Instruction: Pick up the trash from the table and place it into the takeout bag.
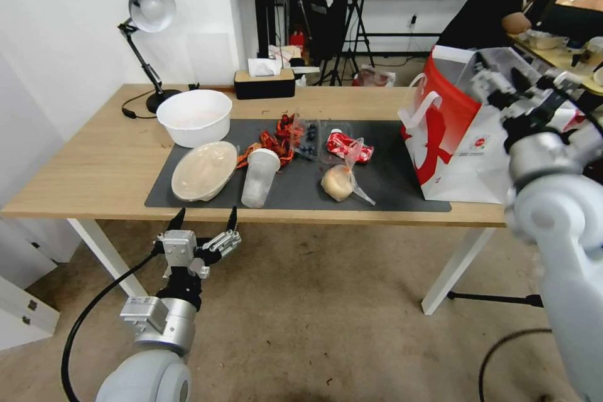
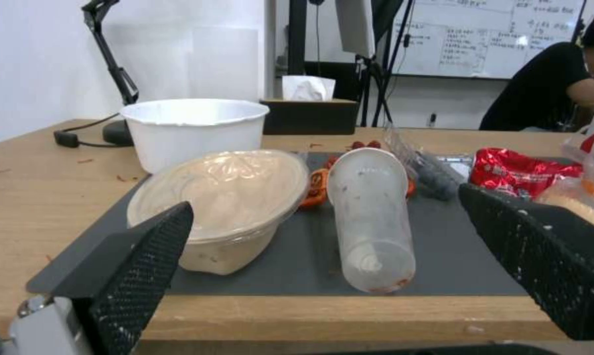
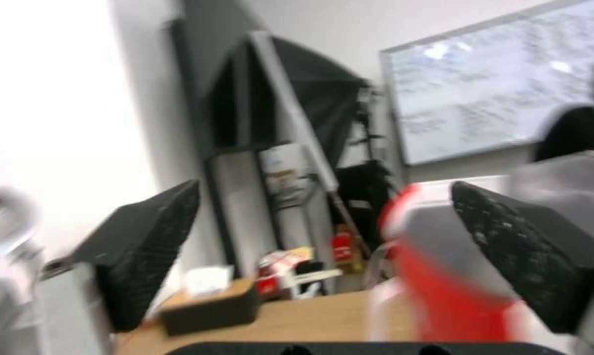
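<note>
The left gripper (image 1: 204, 221) is hanging just off the near edge of the table (image 1: 100, 163), jaws spread wide and gripping nothing, lined up level with the tabletop and facing the frosted plastic cup (image 1: 259, 177); that low, edge-on pose looks suited to a sideways reach at the cup or at the oval lidded container (image 1: 204, 171) beside it. Both are sitting at the near side of the dark mat (image 1: 389, 185), the container lid up on its base. Further along the mat, the bun in its clear bag (image 1: 342, 181) and the crumpled red wrapper (image 1: 347, 144) are lying near each other, with red scraps (image 1: 276, 138) behind the cup. The takeout bag (image 1: 455, 132) is standing upright at the mat's right end, mouth open. The right gripper (image 1: 502, 85) is hovering over that mouth, fingers (image 3: 146, 251) parted with nothing between them, probably placed there for a drop. Most litter is still waiting on the table.
</note>
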